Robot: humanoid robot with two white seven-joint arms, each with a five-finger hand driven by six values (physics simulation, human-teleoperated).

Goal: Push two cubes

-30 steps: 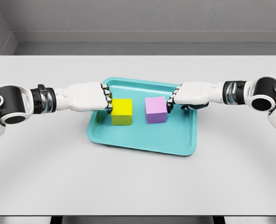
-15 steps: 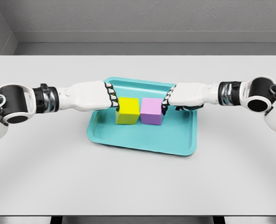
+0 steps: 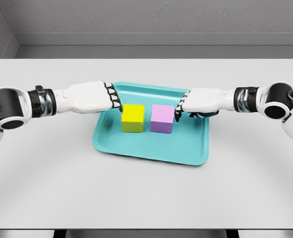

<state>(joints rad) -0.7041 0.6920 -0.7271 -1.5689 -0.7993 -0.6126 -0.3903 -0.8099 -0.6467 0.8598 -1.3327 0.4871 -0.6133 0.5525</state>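
Grey worktop [image 3: 146, 193] carries a teal tray [image 3: 151, 151] where the yellow cube [image 3: 133, 118] and purple cube [image 3: 162, 118] sit close together. Left robot hand [image 3: 94, 97] and right robot hand [image 3: 201, 101], both curled and empty, flank them; the push looks nearly complete.

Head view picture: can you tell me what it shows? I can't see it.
A yellow cube and a purple cube sit side by side, a small gap between them, in a teal tray on a white table. The left hand and the right hand, fingers curled, are at the cubes' outer sides.
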